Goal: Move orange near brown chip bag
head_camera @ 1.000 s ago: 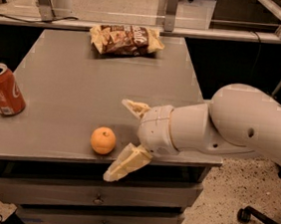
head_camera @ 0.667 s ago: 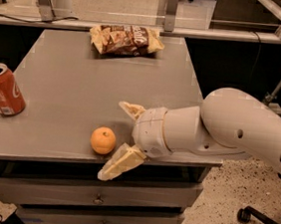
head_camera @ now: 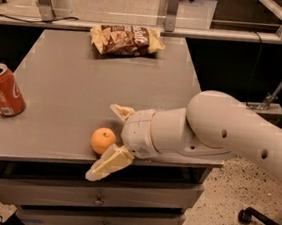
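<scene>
As the arm [head_camera: 220, 128] is pushing in from the right, the end effector [head_camera: 100, 141] is now straddling the orange [head_camera: 103, 140]. A second ago its fingers [head_camera: 109, 162] were sitting short of the fruit; now one is lying behind it and the other in front, out by the front edge of the worktop [head_camera: 58, 90]. The fingers are standing spread wide and gripping nothing yet. The front one is looking just beside or touching the peel, and I can't call which. The orange isn't moving: it's sitting where it was, near the front edge, roughly mid-width. The brown chip bag [head_camera: 126, 40] is lying at the far edge, well apart from the fruit, so the transfer isn't started. The red soda can [head_camera: 2, 91] is standing upright at the left edge, off the likely path. I'm reading this as end of approach, pre-grasp, and I'm expecting a squeeze next, then a lift and carry toward the far side. The risk I'm watching is the round fruit rolling off the edge if one finger nudges it first.
</scene>
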`<state>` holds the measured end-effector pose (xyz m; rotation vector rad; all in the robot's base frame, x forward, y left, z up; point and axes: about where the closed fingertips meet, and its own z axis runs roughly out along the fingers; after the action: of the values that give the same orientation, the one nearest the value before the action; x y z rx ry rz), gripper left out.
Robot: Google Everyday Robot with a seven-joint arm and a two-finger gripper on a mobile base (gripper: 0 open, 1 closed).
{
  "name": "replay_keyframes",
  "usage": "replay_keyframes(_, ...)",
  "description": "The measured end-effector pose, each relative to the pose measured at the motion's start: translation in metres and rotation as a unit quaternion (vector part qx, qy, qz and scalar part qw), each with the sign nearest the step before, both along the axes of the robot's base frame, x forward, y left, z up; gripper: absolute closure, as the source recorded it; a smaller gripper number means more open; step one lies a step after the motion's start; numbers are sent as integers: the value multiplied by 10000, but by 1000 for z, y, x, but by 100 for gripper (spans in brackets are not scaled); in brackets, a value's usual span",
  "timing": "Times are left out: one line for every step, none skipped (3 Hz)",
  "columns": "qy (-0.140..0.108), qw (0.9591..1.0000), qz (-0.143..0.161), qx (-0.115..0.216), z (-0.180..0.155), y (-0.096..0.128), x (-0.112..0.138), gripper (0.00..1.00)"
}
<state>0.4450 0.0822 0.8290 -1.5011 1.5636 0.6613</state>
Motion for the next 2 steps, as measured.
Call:
replay_keyframes(60,10000,-31,20,1,7,1,18)
replay_keyframes(94,9999,-79,18,5,7,4,41)
